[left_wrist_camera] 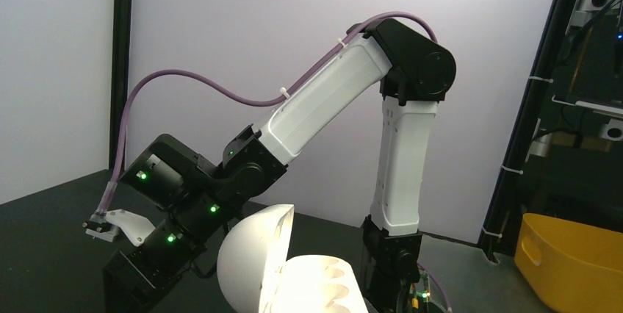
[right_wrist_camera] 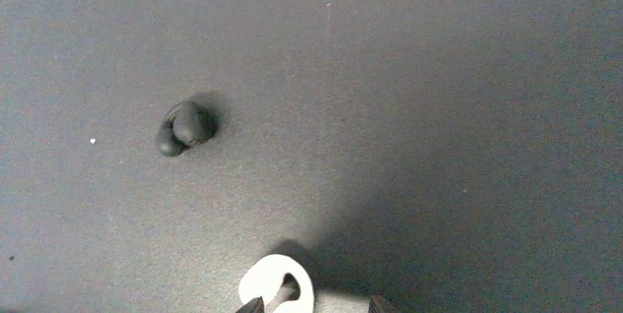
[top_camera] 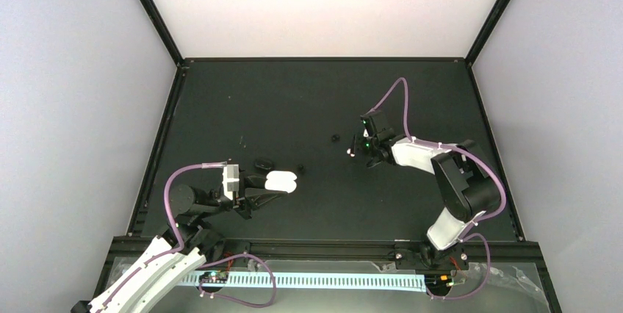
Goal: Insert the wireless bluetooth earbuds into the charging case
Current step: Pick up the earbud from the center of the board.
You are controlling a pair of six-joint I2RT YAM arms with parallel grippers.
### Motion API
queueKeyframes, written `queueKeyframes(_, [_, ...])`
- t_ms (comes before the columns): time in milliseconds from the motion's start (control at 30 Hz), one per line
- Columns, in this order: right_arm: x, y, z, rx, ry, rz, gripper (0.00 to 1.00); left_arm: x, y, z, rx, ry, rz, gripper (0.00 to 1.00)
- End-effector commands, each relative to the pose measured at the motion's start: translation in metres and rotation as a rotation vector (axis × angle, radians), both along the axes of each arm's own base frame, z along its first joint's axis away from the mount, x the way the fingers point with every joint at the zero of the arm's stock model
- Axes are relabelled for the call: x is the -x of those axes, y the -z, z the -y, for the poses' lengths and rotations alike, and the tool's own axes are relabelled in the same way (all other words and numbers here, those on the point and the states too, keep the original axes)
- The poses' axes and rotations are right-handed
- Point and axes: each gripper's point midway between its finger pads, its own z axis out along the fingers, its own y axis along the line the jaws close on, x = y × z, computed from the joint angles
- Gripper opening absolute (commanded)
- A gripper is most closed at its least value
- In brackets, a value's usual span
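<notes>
The left gripper (top_camera: 264, 186) is clenched on the white charging case (top_camera: 281, 182). The case is gripped at its 9 o'clock end, as seen from above. It is held low over the black table (top_camera: 242, 107), at about 8 o'clock from the middle of the table. Whether the case rests on the surface cannot be told. In the left wrist view the case is seen open, with its rounded lid (left_wrist_camera: 253, 258) swung up to the left. The moulded recesses of its base (left_wrist_camera: 323, 283) are turned towards the camera.

The right gripper (right_wrist_camera: 316, 304) is lowered to the table at about 3 o'clock from the middle. Its jaws are parted. The white earbud (right_wrist_camera: 278, 289) lies on the table between the two fingertips (right_wrist_camera: 253, 304). The left one is just at the bud, and it cannot be told whether it touches. The other tip is seen apart from the bud. Nothing is grasped here.

A black earbud (right_wrist_camera: 186, 128) lies loose on the table at about 11 o'clock from the white one, near but not touching. A second black earbud (top_camera: 300, 169) is seen at 1 o'clock from the white case, just beside it. A black case (top_camera: 262, 162) lies at 11 o'clock from the white case.

Behind the open case, the right arm (left_wrist_camera: 330, 100) and a yellow bin (left_wrist_camera: 569, 254) are seen in the left wrist view.
</notes>
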Motion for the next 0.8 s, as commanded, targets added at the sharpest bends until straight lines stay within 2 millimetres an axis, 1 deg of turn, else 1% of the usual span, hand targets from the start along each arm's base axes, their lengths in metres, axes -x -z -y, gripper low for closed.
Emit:
queueKeyframes(0, [0.008,0.009,-0.008,0.01,-0.035,-0.023,0.36,0.003,-0.014,-0.002,0.02,0.001,0.041,0.02])
queueKeyframes(267, [0.017,0.011,-0.013,0.012,-0.058,-0.024,0.3,0.003,-0.014,-0.002,0.02,0.002,0.043,0.02])
queueKeyframes(400, [0.019,0.01,-0.016,0.007,-0.068,-0.023,0.29,0.003,-0.014,-0.002,0.02,0.003,0.04,0.02])
queueKeyframes(767, [0.027,0.002,-0.04,-0.049,-0.135,-0.027,0.31,0.003,-0.013,-0.001,0.019,0.008,0.039,0.02])
